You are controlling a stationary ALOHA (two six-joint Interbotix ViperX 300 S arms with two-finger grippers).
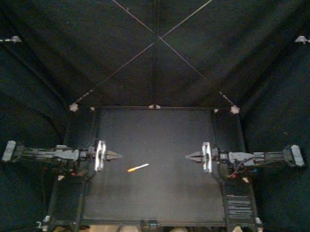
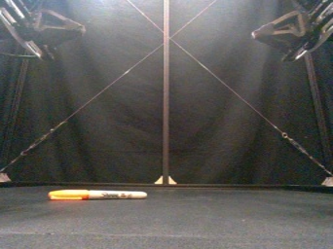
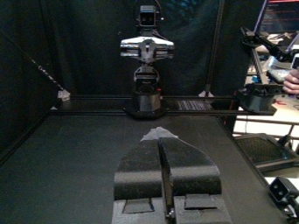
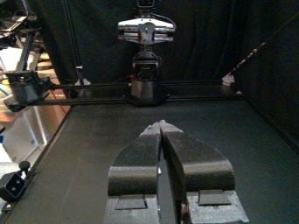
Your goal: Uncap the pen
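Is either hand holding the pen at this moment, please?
No, the pen lies alone on the table, in the gap between the left hand and the right hand, touched by neither.

1 marker pen (image 2: 97,195) w/ 1 orange cap (image 2: 66,195); 2 end effectors, left (image 1: 119,157) & right (image 1: 190,156).
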